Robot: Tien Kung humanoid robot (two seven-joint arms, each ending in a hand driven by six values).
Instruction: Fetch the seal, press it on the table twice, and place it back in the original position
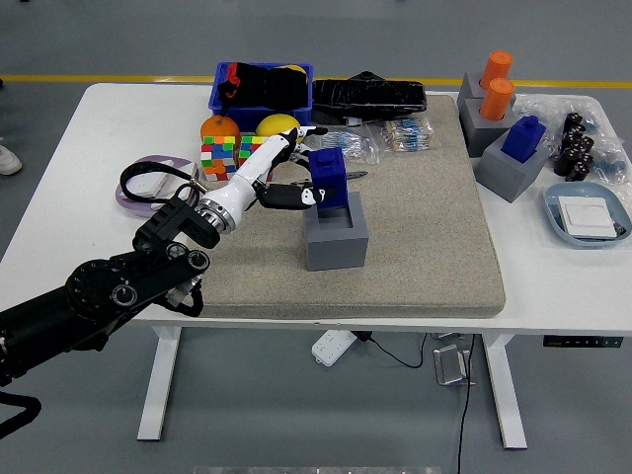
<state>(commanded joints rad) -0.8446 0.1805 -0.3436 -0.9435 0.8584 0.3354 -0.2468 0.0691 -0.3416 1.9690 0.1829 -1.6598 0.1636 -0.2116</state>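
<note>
White table [118, 118] — beige mat [425, 217]; grey floor [99, 39].

A blue bin [259, 86] of dark items sat at upper centre, a black tray [368, 96] beside it. Two orange cylinders [497, 84] stood in grey blocks at upper right. A Rubik's cube [219, 158] lay at centre left.

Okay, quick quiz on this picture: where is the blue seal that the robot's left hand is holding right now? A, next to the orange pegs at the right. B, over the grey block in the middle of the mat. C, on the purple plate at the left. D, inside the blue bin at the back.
B: the left hand grips the blue seal right at the recess of the grey block on the mat.
</note>
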